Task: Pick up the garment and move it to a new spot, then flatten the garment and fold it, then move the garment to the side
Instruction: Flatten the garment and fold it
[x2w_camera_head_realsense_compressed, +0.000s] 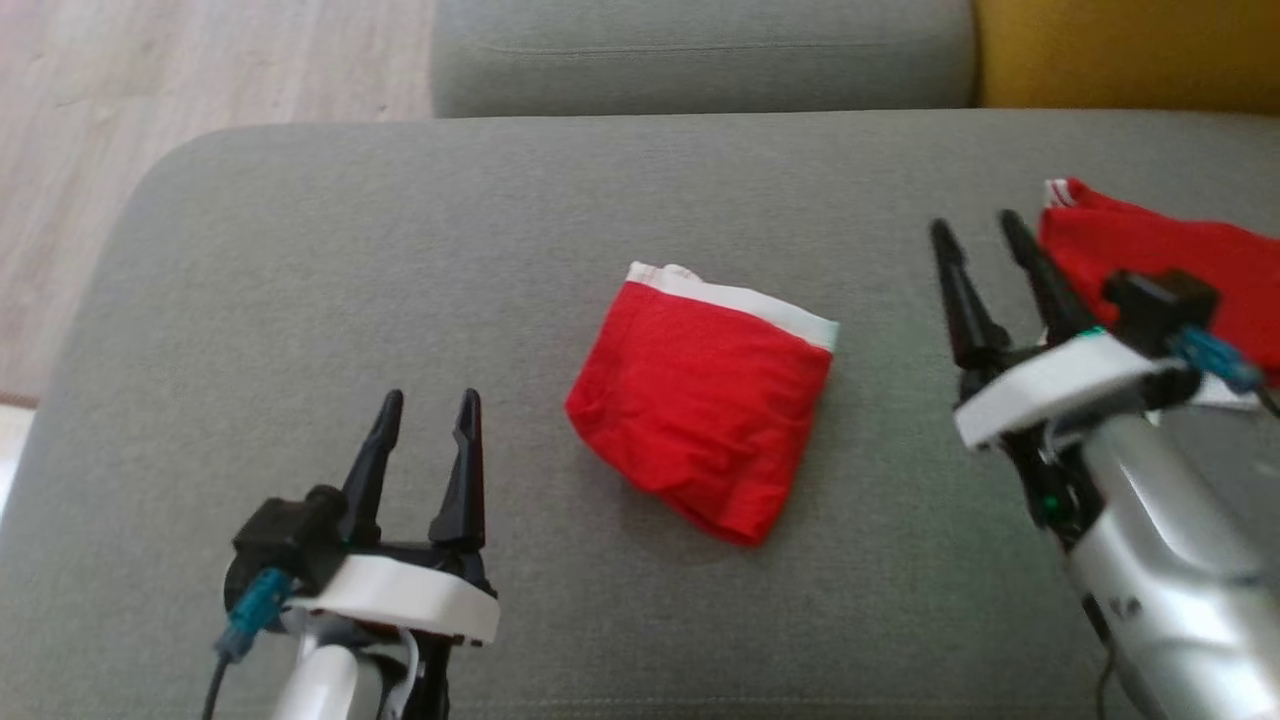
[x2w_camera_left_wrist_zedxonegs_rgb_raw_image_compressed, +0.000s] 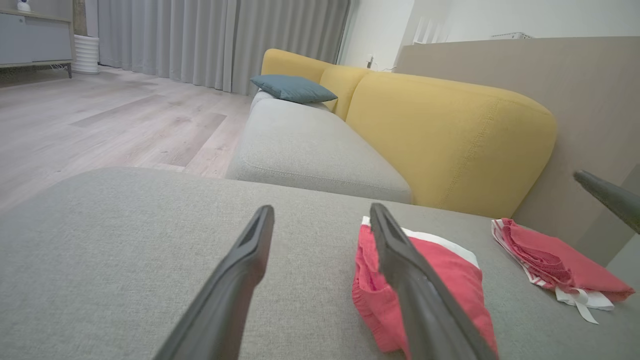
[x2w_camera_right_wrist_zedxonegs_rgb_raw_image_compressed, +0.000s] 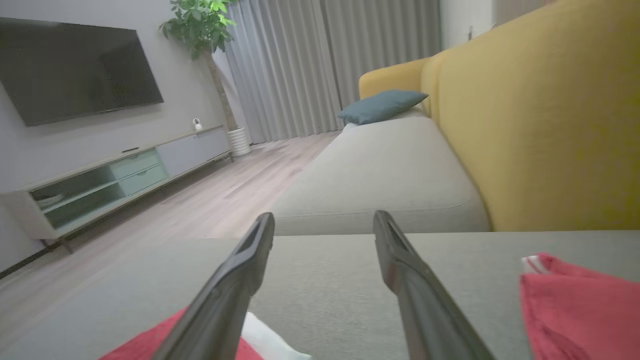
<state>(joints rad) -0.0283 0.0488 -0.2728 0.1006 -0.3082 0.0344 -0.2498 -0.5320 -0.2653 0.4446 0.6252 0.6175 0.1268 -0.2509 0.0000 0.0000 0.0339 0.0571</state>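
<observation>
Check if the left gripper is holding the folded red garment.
No, the left gripper stands open and empty, apart from the folded red garment on the grey cushion.

A home living room. In the right wrist view, a flat black television (x2w_camera_right_wrist_zedxonegs_rgb_raw_image_compressed: 75, 70) hangs at upper left above a long low cabinet with pale green drawers (x2w_camera_right_wrist_zedxonegs_rgb_raw_image_compressed: 125, 170). A leafy potted plant (x2w_camera_right_wrist_zedxonegs_rgb_raw_image_compressed: 200, 20) and grey floor-length curtains (x2w_camera_right_wrist_zedxonegs_rgb_raw_image_compressed: 310, 65) fill the top centre. At right is a yellow-backed, grey-seated fabric sofa (x2w_camera_right_wrist_zedxonegs_rgb_raw_image_compressed: 540, 125) with a teal cushion (x2w_camera_right_wrist_zedxonegs_rgb_raw_image_compressed: 382, 106), and pale wood-plank flooring (x2w_camera_right_wrist_zedxonegs_rgb_raw_image_compressed: 225, 200) lies between.
</observation>
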